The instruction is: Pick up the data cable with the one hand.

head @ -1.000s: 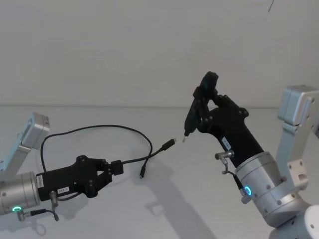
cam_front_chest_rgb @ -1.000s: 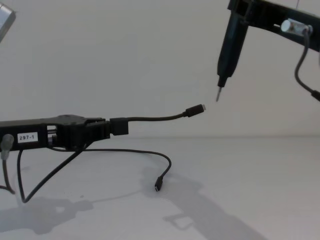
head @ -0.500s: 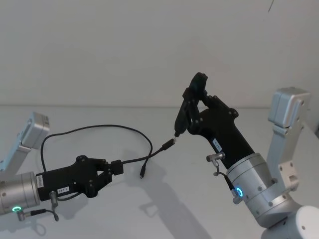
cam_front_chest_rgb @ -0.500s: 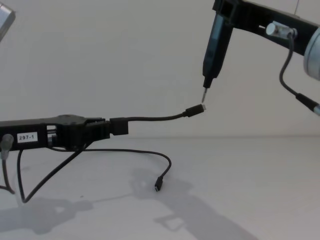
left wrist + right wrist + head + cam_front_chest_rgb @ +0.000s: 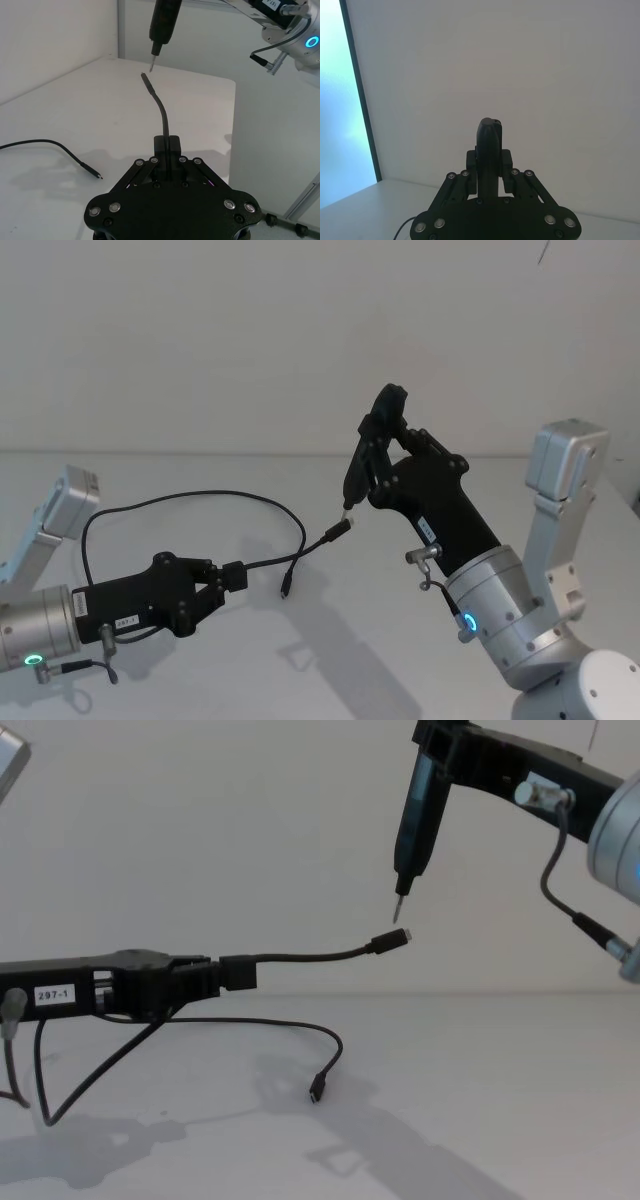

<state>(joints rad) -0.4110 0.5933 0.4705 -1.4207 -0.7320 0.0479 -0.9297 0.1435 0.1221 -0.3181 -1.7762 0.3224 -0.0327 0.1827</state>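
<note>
Left claw point(image 5: 215, 975) clamped on the one thin black data cable point(image 5: 310, 958), held off the white desk point(image 5: 480, 1100) near its left edge, head view showing its loop point(image 5: 190, 500), right claw point(image 5: 490, 172) closed around a pin-tipped black tool point(image 5: 412, 815) just above the raised plug.

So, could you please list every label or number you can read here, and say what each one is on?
"297-1": white label on the left gripper, which holds the data cable.
Head view: white label on the left gripper, too small to read.
White label on the right gripper: too blurred to read.
</note>
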